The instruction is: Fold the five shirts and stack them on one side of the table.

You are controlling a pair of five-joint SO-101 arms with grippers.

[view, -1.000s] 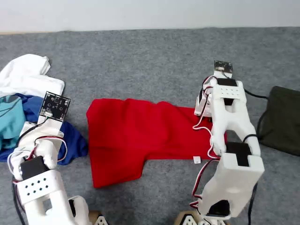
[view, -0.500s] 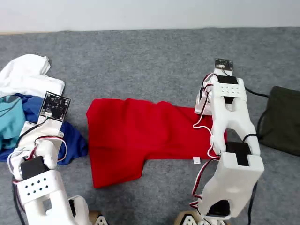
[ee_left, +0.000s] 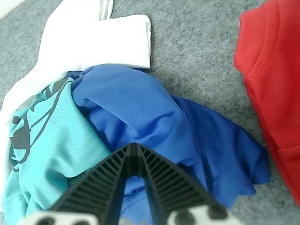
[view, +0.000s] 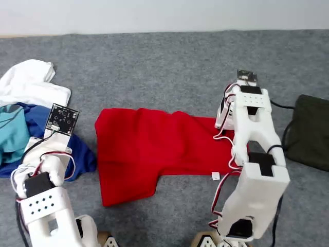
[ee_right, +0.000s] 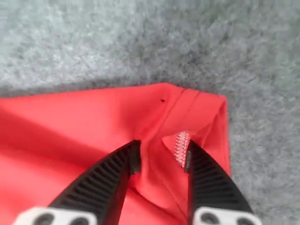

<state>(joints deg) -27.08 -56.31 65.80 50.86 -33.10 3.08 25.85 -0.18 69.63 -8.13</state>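
The right arm has drawn slightly nearer and the left has sunk slightly. The right end effector stands apart astride a raised fold at the far right corner of the red shirt, which lies mid-surface, probably ready to pinch it for folding. The left end effector, fingers together and empty, hangs over the blue shirt in the left pile, out of the way.

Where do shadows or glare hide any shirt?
High view: even light, no glare on the red shirt. Left wrist view: the blue shirt is evenly lit. Right wrist view: a soft shadow lies in the red fold at the right gripper, hiding little.
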